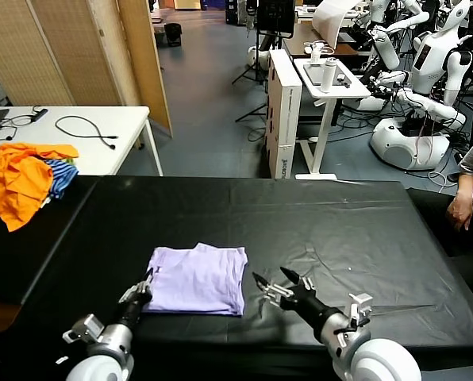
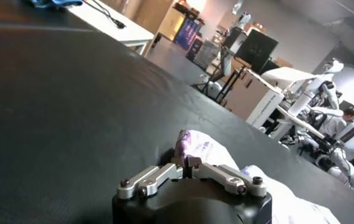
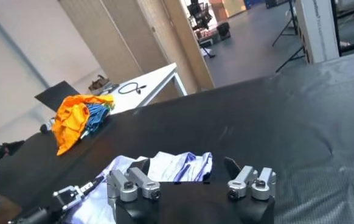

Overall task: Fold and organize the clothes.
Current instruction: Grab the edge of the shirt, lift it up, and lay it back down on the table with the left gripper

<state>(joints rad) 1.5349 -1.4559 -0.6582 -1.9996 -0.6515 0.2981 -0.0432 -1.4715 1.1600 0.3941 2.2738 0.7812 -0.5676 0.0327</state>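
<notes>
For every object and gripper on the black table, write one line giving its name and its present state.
T-shirt: folded into a compact rectangle, lying flat, left edge pinched.
Left gripper: shut on the T-shirt's left edge.
Right gripper: open, empty, beside the T-shirt's right edge.
Orange clothes pile: crumpled, unfolded, at the table's far left.
Black table cover: spread out, lightly creased.

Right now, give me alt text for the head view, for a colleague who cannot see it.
A folded lavender T-shirt lies on a black table; the left gripper is shut on its left edge, and the right gripper is open just beside its right edge. Orange clothes sit far left.
</notes>
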